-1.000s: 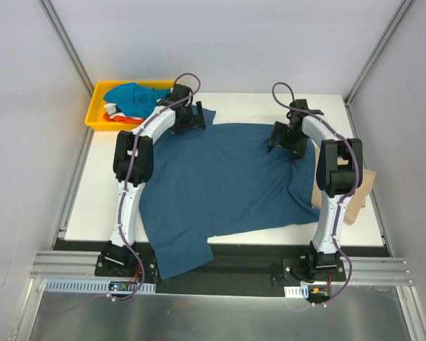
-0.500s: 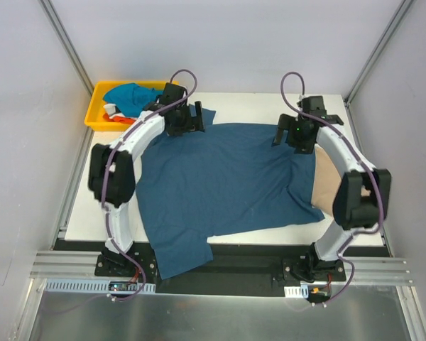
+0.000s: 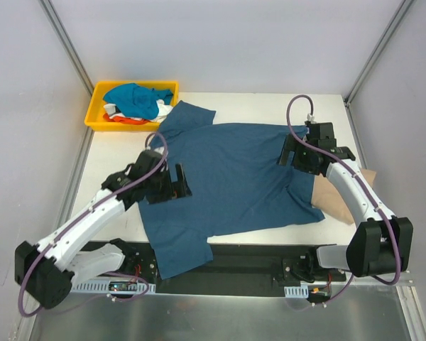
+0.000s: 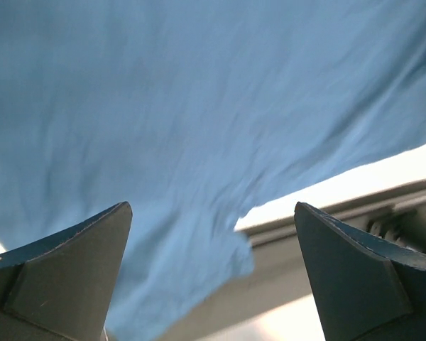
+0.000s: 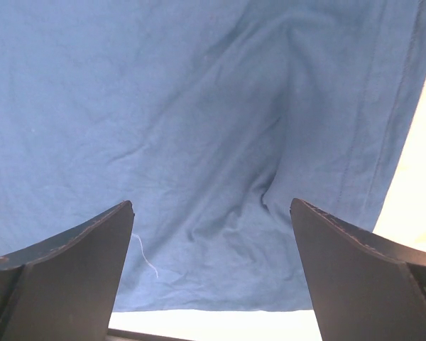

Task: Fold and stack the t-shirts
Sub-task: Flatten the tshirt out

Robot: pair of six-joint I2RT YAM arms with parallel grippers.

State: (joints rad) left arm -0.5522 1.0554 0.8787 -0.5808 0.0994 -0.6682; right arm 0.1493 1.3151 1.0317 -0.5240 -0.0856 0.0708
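Top view, L to R: yellow tray (image 3: pixel 97 125) at the far left corner of the white table (image 3: pixel 263 101), holding a heap of shirts w/ a bright blue t-shirt (image 3: pixel 133 98) on top and white and orange-red cloth under it. Left gripper (image 3: pixel 181 182) hovers over the left side of the dark teal t-shirt (image 3: pixel 231 167), jaws wide apart, nothing held. That shirt lies spread across the middle of the table, one sleeve reaching toward the tray, its near-left corner draped over the table's front edge. Right gripper (image 3: pixel 290 155) sits over the shirt's right side, jaws also wide apart and empty. A tan t-shirt (image 3: pixel 341 197) lies at the far right, partly under the teal one.

Wrist views: left gripper (image 4: pixel 211 206) looks down on wrinkled cloth and the overhanging edge; right gripper (image 5: pixel 211 204) on a crease near the hem.

Likely step: first fold of the teal shirt. To do it well, prob. pull the hanging corner back onto the table first, pinch one layer only at matching edge pts, lift both sides together, and keep clear of the tan shirt
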